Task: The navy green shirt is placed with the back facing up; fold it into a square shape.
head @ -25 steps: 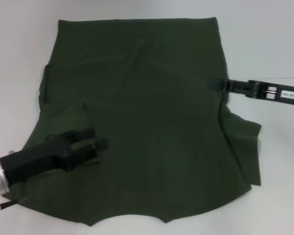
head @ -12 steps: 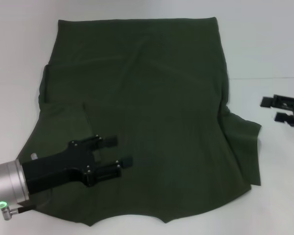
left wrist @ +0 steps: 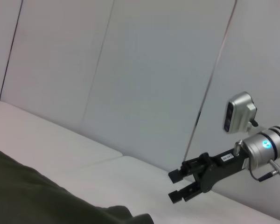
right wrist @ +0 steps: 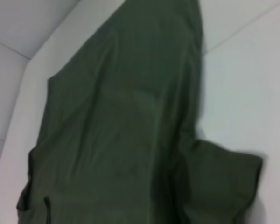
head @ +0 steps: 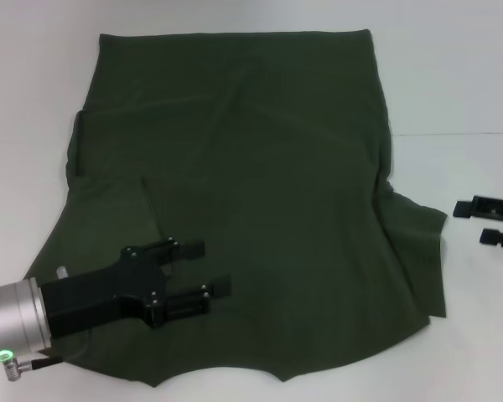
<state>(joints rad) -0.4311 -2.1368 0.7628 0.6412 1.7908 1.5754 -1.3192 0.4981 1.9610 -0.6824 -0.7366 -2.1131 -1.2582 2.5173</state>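
Note:
The navy green shirt [head: 260, 184] lies spread flat on the white table, plain side up, hem at the far edge and collar at the near edge. Its left sleeve is folded in over the body [head: 109, 209]; its right sleeve [head: 419, 251] sticks out. My left gripper [head: 208, 268] is open and empty, hovering over the shirt's near left part. My right gripper [head: 474, 222] is open and empty over bare table, to the right of the right sleeve. The right gripper also shows in the left wrist view [left wrist: 175, 185]. The shirt fills about half of the right wrist view [right wrist: 126, 130].
The white table [head: 469, 92] surrounds the shirt, with bare surface on the right and far side. A pale wall [left wrist: 144, 79] stands behind the table.
My right gripper moved away from the shirt's right edge, pulled back to the right and came nearer. My left gripper opened and moved right and nearer over the shirt.

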